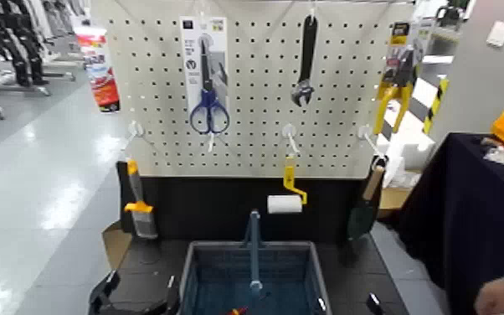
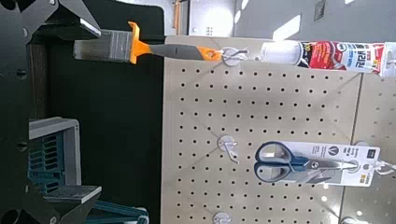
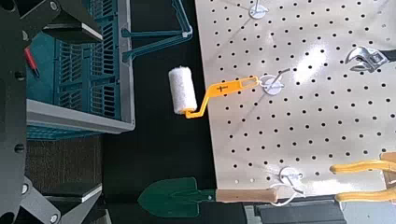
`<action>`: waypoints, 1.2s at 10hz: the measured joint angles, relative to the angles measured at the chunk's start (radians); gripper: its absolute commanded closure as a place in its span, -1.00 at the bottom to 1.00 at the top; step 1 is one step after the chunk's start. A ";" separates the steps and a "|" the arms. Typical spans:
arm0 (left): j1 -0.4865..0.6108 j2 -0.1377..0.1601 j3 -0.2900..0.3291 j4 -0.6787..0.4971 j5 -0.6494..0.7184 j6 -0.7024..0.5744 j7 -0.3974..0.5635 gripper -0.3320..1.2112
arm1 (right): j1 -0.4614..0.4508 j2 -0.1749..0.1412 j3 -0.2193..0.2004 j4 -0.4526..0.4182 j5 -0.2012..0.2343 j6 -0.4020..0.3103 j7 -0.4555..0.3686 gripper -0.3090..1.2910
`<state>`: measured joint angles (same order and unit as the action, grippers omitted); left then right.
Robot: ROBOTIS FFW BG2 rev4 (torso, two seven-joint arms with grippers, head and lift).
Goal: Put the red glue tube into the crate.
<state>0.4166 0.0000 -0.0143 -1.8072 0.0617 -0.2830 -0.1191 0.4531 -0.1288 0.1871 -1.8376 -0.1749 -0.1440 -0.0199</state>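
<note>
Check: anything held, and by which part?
Nothing held. Left tool, left of the blue-grey plastic crate, and right tool, at its right, are open; red-and-white squeeze tube hangs free.

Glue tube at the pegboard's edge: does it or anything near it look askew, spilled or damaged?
Nothing stands out: the red glue tube hangs cap down at the pegboard's edge, with no spill or damage visible, and the scissors beside it hang straight on their card.
</note>
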 measured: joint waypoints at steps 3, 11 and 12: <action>0.016 0.000 -0.025 -0.001 -0.002 -0.017 0.038 -0.34 | 0.002 0.000 -0.001 0.000 0.000 0.000 -0.002 -0.39; -0.021 0.017 0.015 -0.072 0.027 0.158 -0.048 -0.35 | -0.001 0.005 -0.001 0.001 0.000 0.007 0.000 -0.39; -0.041 0.022 0.037 -0.083 0.039 0.188 -0.079 -0.35 | -0.002 0.005 0.000 0.001 0.000 0.008 0.000 -0.39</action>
<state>0.3756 0.0225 0.0222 -1.8904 0.1011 -0.0946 -0.1979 0.4512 -0.1243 0.1867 -1.8362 -0.1749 -0.1356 -0.0199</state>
